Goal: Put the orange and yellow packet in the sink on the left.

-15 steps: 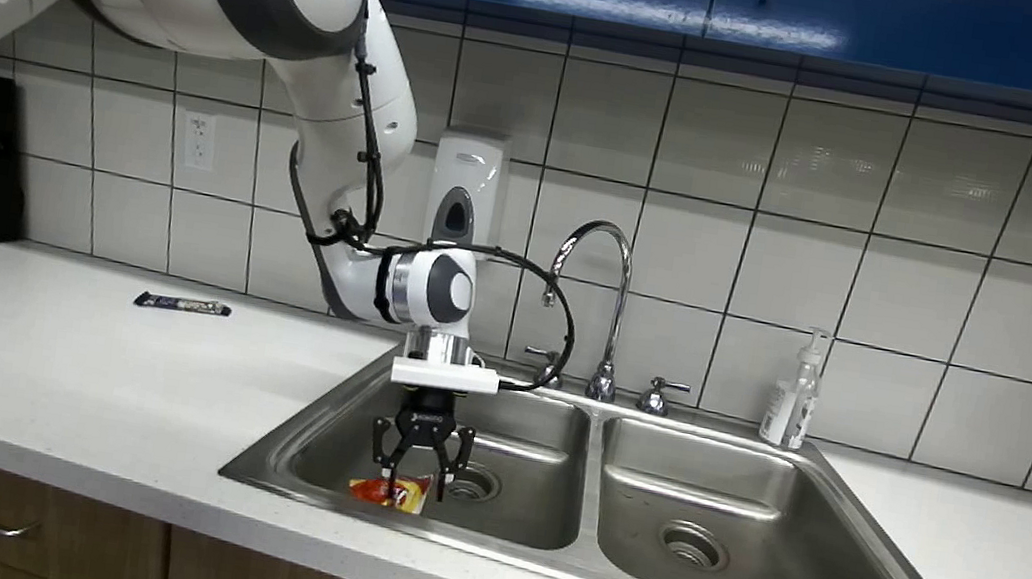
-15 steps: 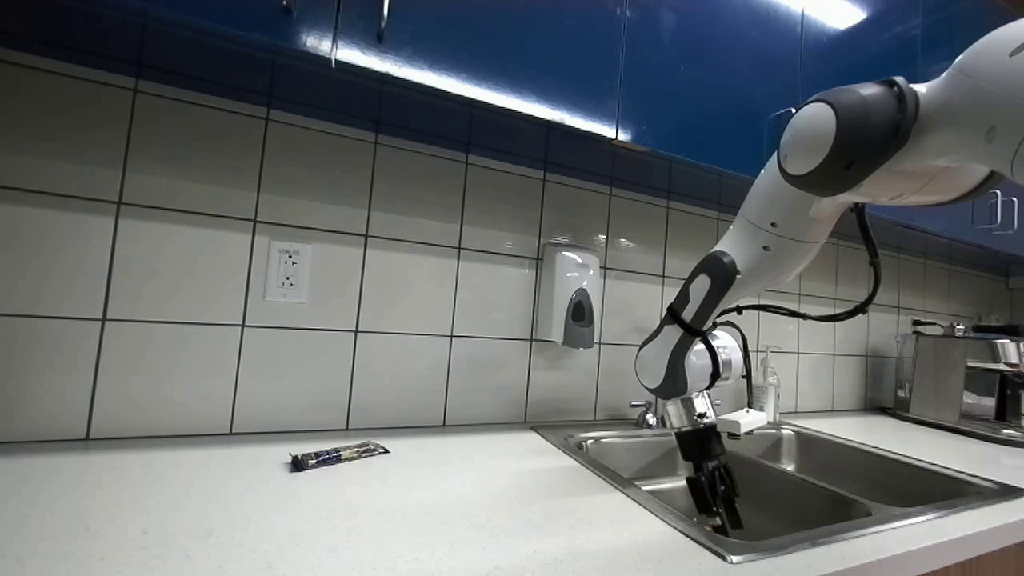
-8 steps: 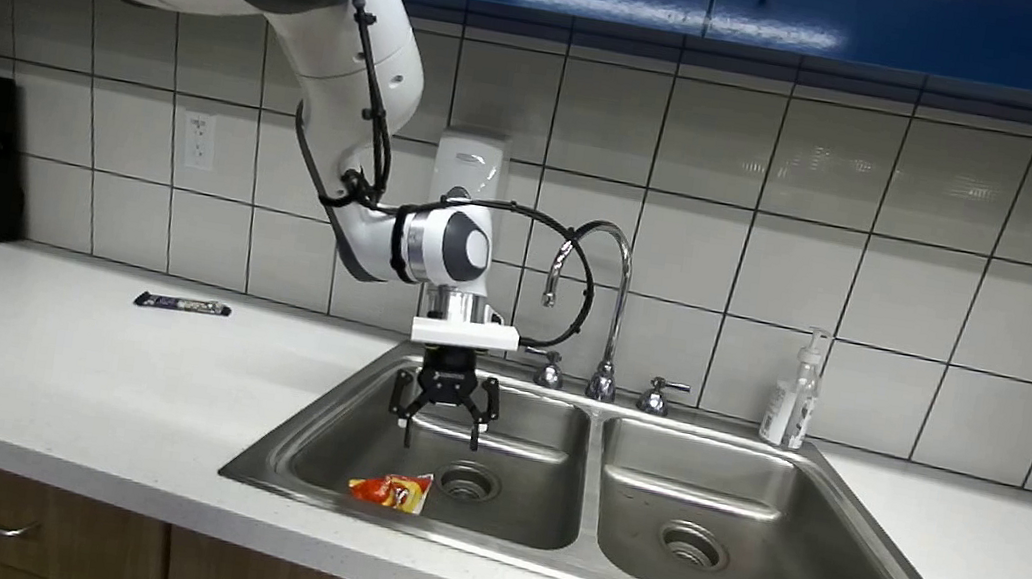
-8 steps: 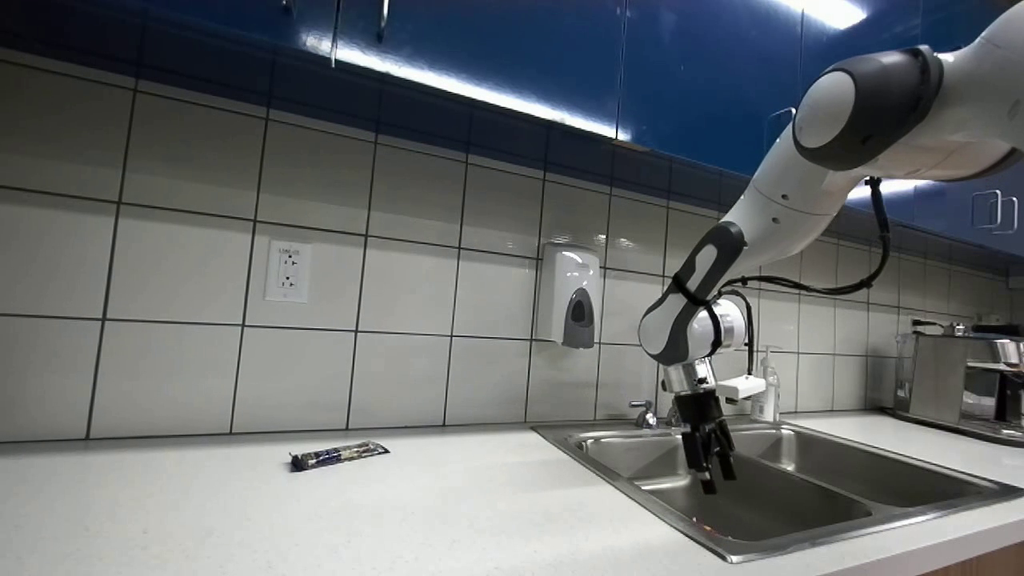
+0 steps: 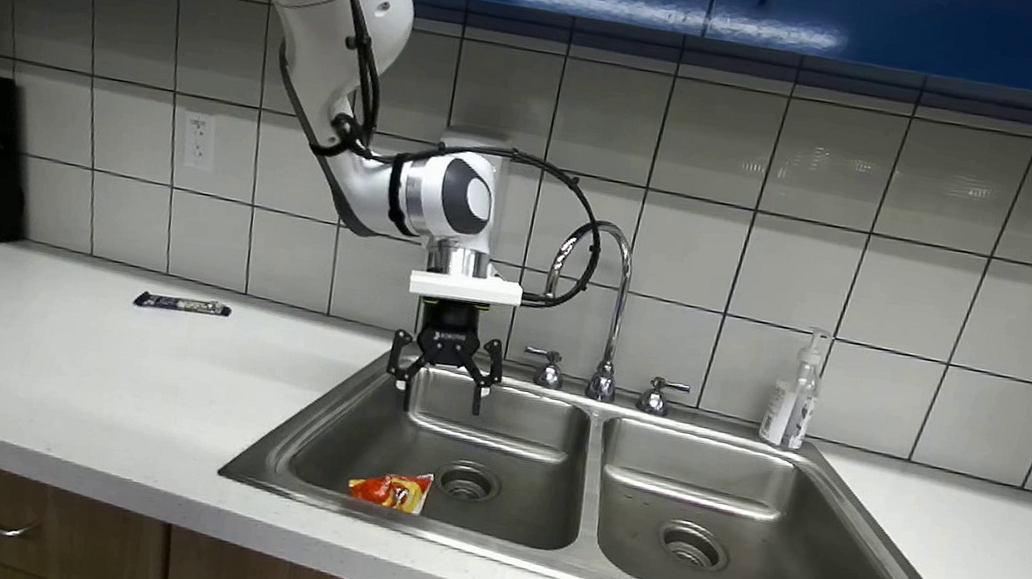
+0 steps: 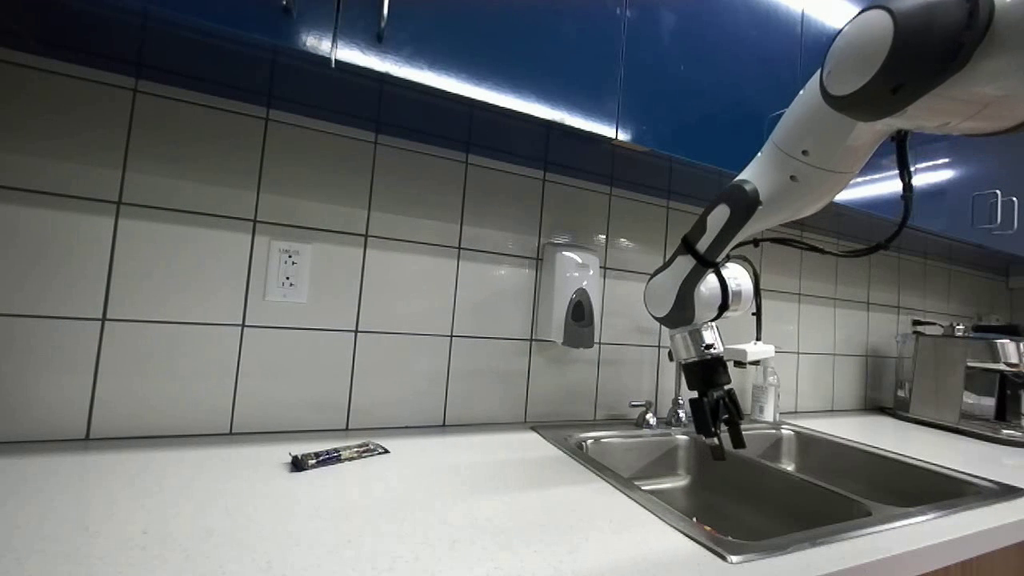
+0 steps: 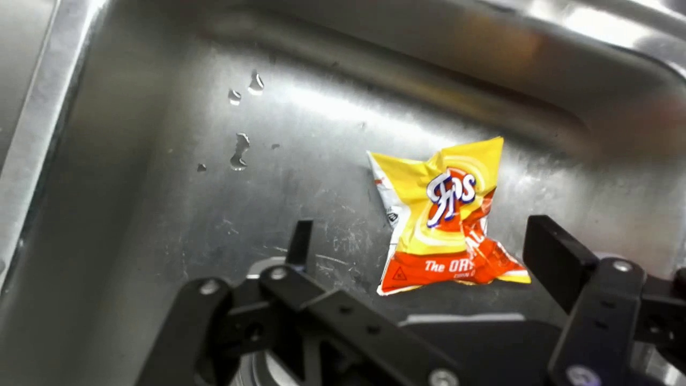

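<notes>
The orange and yellow packet (image 5: 392, 491) lies on the floor of the left sink basin (image 5: 524, 518), near its front edge. In the wrist view the packet (image 7: 447, 214) is crumpled, printed side up, on the bare metal. In an exterior view only a thin sliver of the packet (image 6: 707, 527) shows over the sink rim. My gripper (image 5: 441, 406) is open and empty, high above the left basin and farther back than the packet. The gripper also shows open in an exterior view (image 6: 728, 450). In the wrist view its fingers (image 7: 560, 262) stand wide apart, touching nothing.
The faucet (image 5: 619, 314) and its handles stand behind the sink, close to the arm's cable loop. A soap bottle (image 5: 792, 399) stands at the back right. A dark wrapped bar (image 5: 183, 304) lies on the counter. The right basin (image 5: 740, 563) adjoins.
My gripper has risen up and back from around the packet to above the sink, opening wider. The packet has stayed in the same place in the left basin.
</notes>
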Robot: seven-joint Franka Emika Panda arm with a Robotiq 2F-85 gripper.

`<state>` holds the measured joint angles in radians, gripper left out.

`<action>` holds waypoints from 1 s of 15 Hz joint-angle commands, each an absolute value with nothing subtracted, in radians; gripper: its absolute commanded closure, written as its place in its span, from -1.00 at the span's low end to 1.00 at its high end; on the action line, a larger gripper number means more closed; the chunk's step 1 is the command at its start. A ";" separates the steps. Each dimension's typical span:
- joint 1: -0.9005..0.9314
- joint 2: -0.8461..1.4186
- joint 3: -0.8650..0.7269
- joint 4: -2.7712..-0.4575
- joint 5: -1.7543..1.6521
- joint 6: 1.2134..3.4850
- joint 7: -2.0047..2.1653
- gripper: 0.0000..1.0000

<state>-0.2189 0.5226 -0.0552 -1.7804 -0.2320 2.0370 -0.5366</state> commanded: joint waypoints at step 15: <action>-0.165 -0.010 -0.075 -2.332 -0.251 1.837 -0.578 -1.00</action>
